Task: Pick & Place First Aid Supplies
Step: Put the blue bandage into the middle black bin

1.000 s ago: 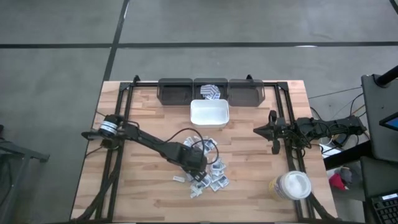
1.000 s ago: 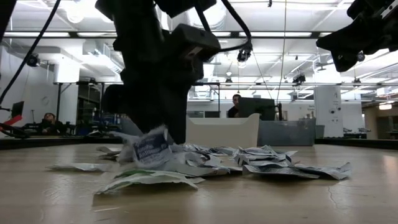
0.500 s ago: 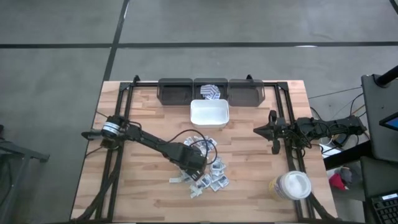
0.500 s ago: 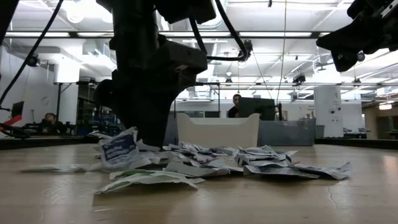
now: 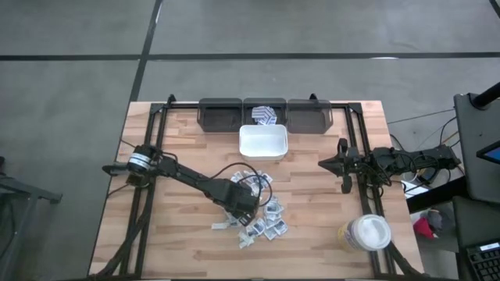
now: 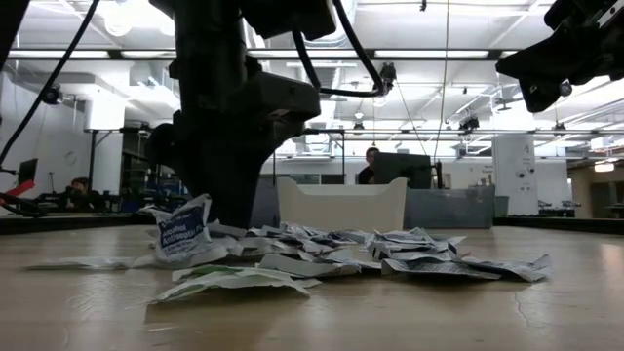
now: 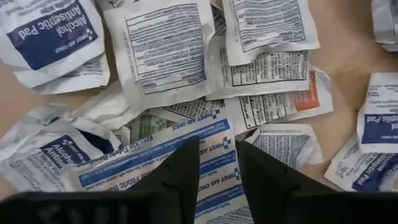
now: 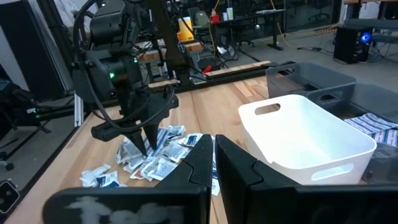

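- Light wooden slatted table [image 5: 312, 211]; a loose heap of small flat white sachets with blue-grey print [image 5: 262, 218] lies on it at about 6 o'clock from the table's centre.
- Left gripper [image 5: 244, 209] is down on the heap's 9 o'clock edge, arm reaching in from the table's 9 o'clock side.
- In the left wrist view the gripper's [image 7: 216, 163] two dark fingers [image 7: 180, 171] stand a little apart, astride a long white strip sachet with a blue band reading "First Aid" [image 7: 155, 163]; the strip runs crosswise under the tips. Whether it is actually pinched, I cannot tell.
- More sachets fan out all round the tips in that view, overlapping, a few printed "Alcohol Antiseptic Pad" [image 7: 46, 31].
- Low view: one sachet [image 6: 182, 229] stands tilted up on edge at the heap's near left, just beside the dark gripper body [image 6: 234, 127].
- White rectangular plastic bin [image 5: 263, 143] sits at 12 o'clock from the heap, apart from it.
- Behind it, a row of three dark grey bins [image 5: 265, 114]; the middle one holds printed sachets.
- Right gripper [image 5: 342, 165] waits above the table's 3 o'clock side, well apart from the heap, fingers pressed together.
- White round lidded tub [image 5: 366, 232] stands at the table's 4 o'clock corner.
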Robot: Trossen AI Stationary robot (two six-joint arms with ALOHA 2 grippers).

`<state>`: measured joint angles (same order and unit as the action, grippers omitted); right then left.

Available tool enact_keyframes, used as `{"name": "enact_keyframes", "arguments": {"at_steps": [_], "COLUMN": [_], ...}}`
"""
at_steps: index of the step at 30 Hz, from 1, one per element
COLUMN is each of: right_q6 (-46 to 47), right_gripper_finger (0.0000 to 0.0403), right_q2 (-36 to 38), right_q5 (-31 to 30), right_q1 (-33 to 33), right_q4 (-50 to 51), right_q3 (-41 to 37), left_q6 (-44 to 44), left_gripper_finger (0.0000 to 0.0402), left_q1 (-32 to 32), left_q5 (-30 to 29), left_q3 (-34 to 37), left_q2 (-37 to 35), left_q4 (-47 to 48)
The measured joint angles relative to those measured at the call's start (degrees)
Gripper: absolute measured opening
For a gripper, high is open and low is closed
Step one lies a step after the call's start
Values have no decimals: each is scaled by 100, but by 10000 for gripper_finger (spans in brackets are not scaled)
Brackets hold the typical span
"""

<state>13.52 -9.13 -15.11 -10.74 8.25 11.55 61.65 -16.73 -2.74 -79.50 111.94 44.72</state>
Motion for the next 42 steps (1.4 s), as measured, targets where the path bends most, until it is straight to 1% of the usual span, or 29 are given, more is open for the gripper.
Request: {"name": "enact_keyframes", "arguments": {"at_steps": [9, 19, 24, 37, 42], "right_q6": [0, 0, 0, -2, -2], "right_gripper_finger": [18, 18, 18, 18, 18], "right_q2": [0, 0, 0, 0, 0], "right_q5": [0, 0, 0, 0, 0], "right_q1": [0, 0, -1, -1, -1], "right_q4": [0, 0, 0, 2, 4], "right_q3": [0, 0, 0, 0, 0], "left_q6": [57, -98, -294, -748, -853], "left_gripper_finger": [73, 4, 1, 0, 0], "left_q1": [0, 0, 2, 0, -2], "left_q5": [-164, -172, -168, -166, -166], "left_q3": [0, -117, -343, -1197, -1398], "left_q2": [0, -2, -5, -11, -11], "left_q4": [33, 34, 156, 1056, 1147]}}
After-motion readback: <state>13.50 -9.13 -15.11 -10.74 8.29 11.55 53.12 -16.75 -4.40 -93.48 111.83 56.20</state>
